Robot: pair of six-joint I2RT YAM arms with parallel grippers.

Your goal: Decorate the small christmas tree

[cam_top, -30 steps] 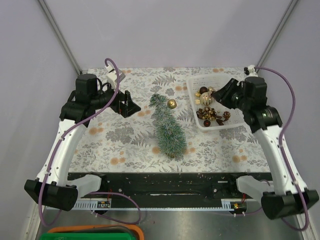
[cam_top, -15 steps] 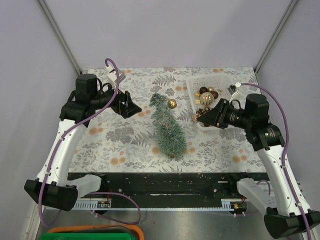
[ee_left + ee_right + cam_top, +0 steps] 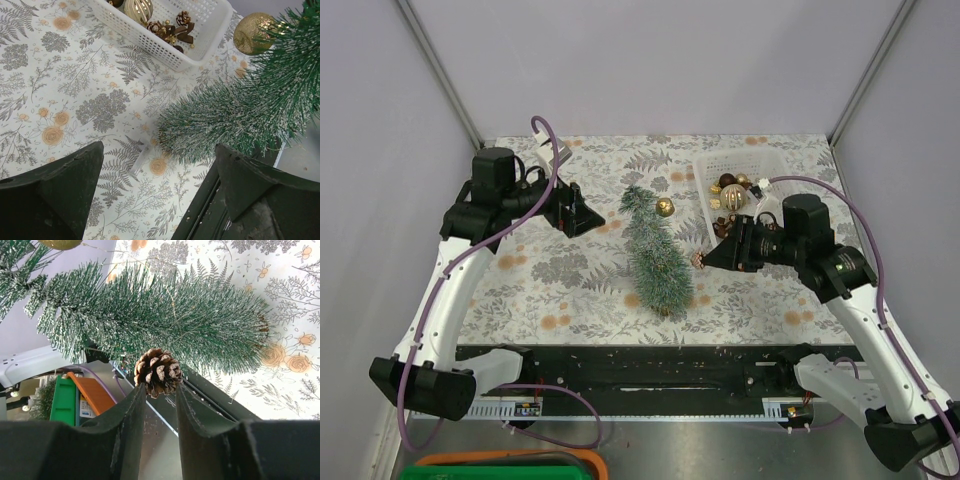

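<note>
The small christmas tree [image 3: 656, 256] lies on its side on the floral tablecloth, tip toward the back, with a gold bauble [image 3: 663, 207] by its tip. It also shows in the left wrist view [image 3: 240, 112] and the right wrist view [image 3: 150, 315]. My right gripper [image 3: 704, 259] is shut on a frosted pine cone [image 3: 157, 371] and holds it just right of the tree's lower half. My left gripper [image 3: 588, 218] is open and empty, left of the tree's tip, above the cloth.
A white basket [image 3: 707, 175] with gold and brown baubles, bows and pine cones stands at the back right; it also shows in the left wrist view [image 3: 165, 47]. A small clear tube [image 3: 139, 162] lies by the tree. The table's black front edge [image 3: 650, 355] runs below the tree.
My right gripper has come out of the basket with the pine cone and moved left and forward to the tree's side. My left gripper has edged slightly toward the tree.
</note>
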